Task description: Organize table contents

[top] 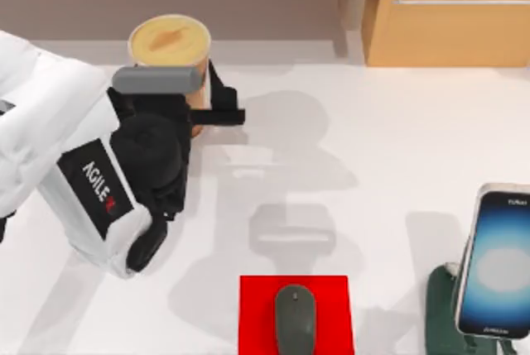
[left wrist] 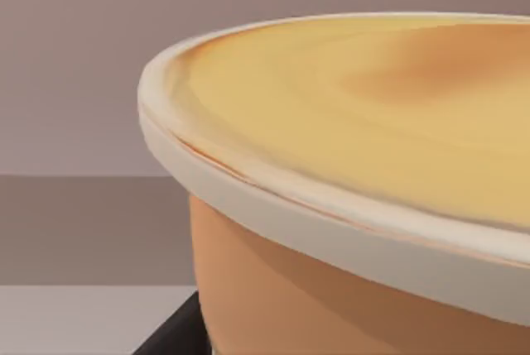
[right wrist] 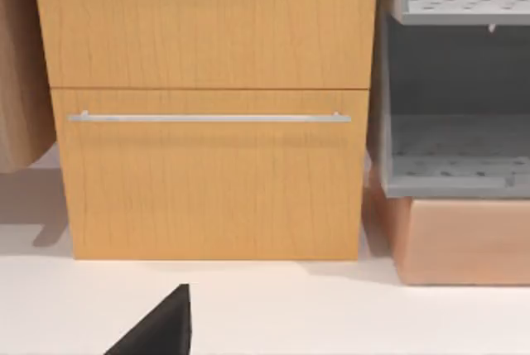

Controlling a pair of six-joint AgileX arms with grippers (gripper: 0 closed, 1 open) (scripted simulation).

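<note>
The tall orange-tan cup point(top: 170, 40) with its yellow top stands at the table's point(top: 381, 156) back left, and my left gripper point(top: 199, 113) is shut on its side below the rim. The left wrist view shows the cup point(left wrist: 356, 165) very close. The dark grey mouse point(top: 295, 319) lies on a red pad point(top: 258, 314) at the front centre. The smartphone point(top: 495, 262), its screen glowing, leans on a dark green stand point(top: 441, 314) at the front right. My right gripper point(right wrist: 161, 326) shows as a dark edge facing the wooden cabinet.
A light wooden cabinet point(top: 451, 16) with a metal handle point(right wrist: 207, 117) stands at the back right. Beside it are grey shelves point(right wrist: 455, 82). A low ledge runs along the back behind the cup.
</note>
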